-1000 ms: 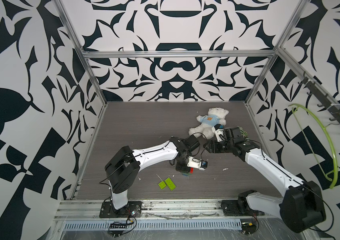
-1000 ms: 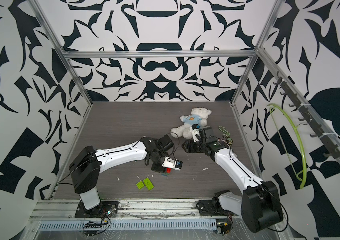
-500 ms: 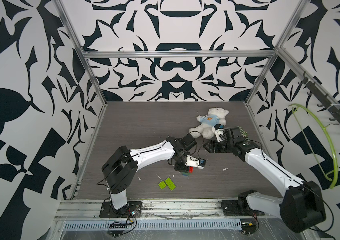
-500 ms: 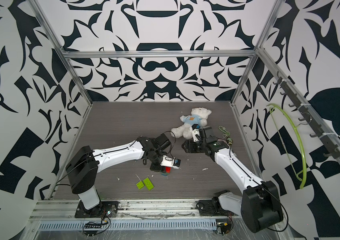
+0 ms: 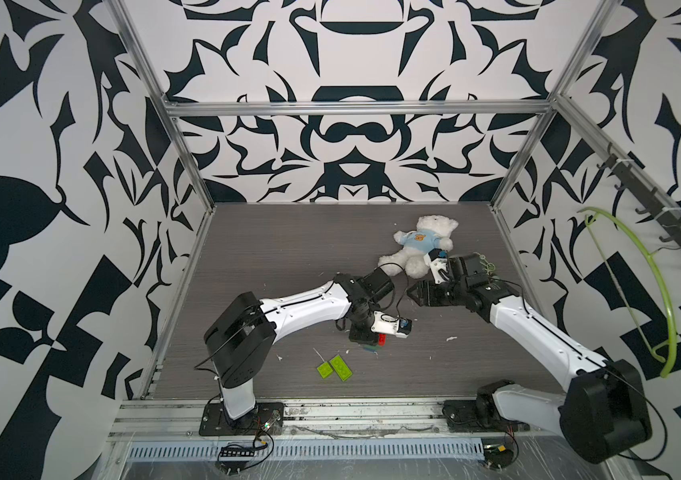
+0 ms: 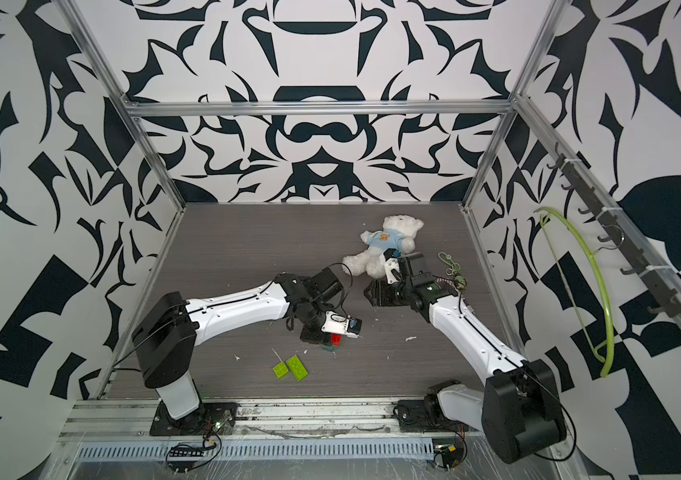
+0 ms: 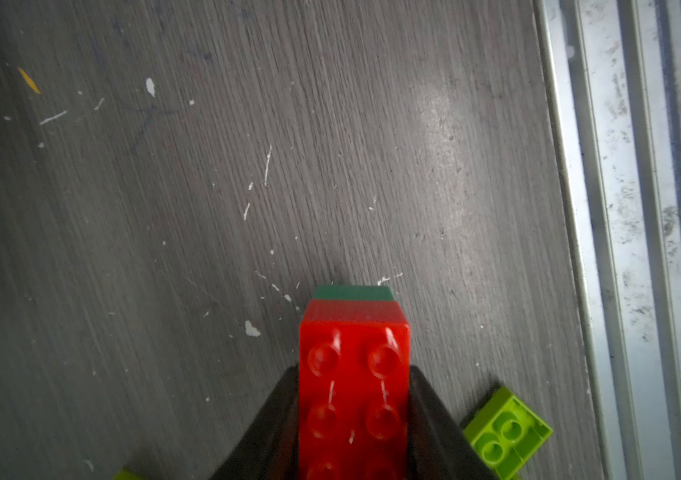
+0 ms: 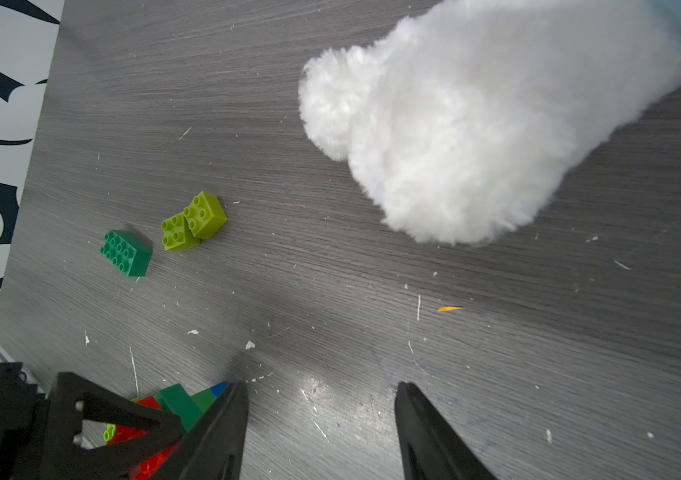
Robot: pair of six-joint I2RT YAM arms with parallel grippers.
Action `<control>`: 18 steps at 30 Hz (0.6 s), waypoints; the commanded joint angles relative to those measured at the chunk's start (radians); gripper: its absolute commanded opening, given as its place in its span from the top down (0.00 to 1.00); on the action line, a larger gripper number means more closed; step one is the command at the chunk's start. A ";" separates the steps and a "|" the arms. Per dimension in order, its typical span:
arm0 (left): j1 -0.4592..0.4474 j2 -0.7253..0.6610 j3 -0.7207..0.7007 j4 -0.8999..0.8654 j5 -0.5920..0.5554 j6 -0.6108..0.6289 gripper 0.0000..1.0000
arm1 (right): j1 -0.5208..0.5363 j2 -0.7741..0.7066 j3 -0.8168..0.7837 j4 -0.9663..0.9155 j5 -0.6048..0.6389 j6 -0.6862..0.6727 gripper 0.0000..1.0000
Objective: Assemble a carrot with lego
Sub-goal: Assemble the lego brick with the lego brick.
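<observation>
The carrot (image 7: 353,374) is a partial stack with a red brick on top and dark green under it. It rests low on the table, and its red shows in both top views (image 5: 382,338) (image 6: 336,338). My left gripper (image 7: 353,370) points down over it (image 5: 363,334), shut on the red brick from both sides. The right wrist view shows the stack's green layers and blue tip (image 8: 218,388). My right gripper (image 8: 321,386) is open and empty, a little behind and right of the stack (image 5: 411,291). Loose lego: two lime bricks (image 5: 324,369) (image 5: 340,368) near the front, and a dark green brick (image 8: 126,252).
A white teddy bear (image 5: 417,249) in a blue shirt lies just behind the right gripper. A green cord with keys (image 6: 451,266) lies by the right wall. The metal front rail (image 5: 330,415) runs close to the lime bricks. A lime hanger (image 5: 662,291) hangs on the right wall.
My left arm has shifted slightly to the left with the stack still between its fingers. The right arm has not moved.
</observation>
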 commanded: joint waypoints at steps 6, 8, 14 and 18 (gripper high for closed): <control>0.004 -0.028 -0.015 -0.026 0.007 0.001 0.52 | -0.005 -0.005 0.005 0.013 -0.009 -0.005 0.39; 0.004 -0.021 -0.006 -0.035 0.013 -0.001 0.50 | -0.005 -0.008 0.005 0.012 -0.009 -0.005 0.39; 0.004 -0.023 0.011 -0.039 0.031 -0.009 0.41 | -0.005 -0.013 0.005 0.011 -0.006 -0.006 0.39; 0.004 -0.036 0.022 -0.026 0.061 -0.024 0.32 | -0.005 -0.011 0.005 0.012 -0.009 -0.006 0.39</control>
